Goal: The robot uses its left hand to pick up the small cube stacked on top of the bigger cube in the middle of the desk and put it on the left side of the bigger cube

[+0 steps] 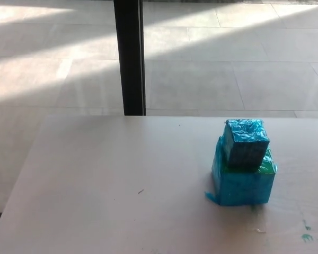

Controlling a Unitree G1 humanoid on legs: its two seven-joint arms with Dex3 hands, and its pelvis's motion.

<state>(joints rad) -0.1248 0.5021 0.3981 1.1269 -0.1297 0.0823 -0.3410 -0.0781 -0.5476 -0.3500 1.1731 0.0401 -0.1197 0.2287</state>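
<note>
Small blue foil-wrapped cube (246, 143) still stacked on the bigger cube; neither robot hand shows in the head view.

The small shiny blue cube sits on top of the larger turquoise tape-wrapped cube (243, 185), turned slightly askew so its corners do not line up with the block beneath. A patch of green shows on the bigger cube's top right edge, and a loose flap of tape sticks out at its lower left corner. Both rest on the pale bench (122, 201), with bare surface stretching to the bigger cube's left. Behind the bigger cube, beyond the bench's far edge, a black vertical post (130, 55) rises from the sunlit tiled floor (228, 53).
</note>
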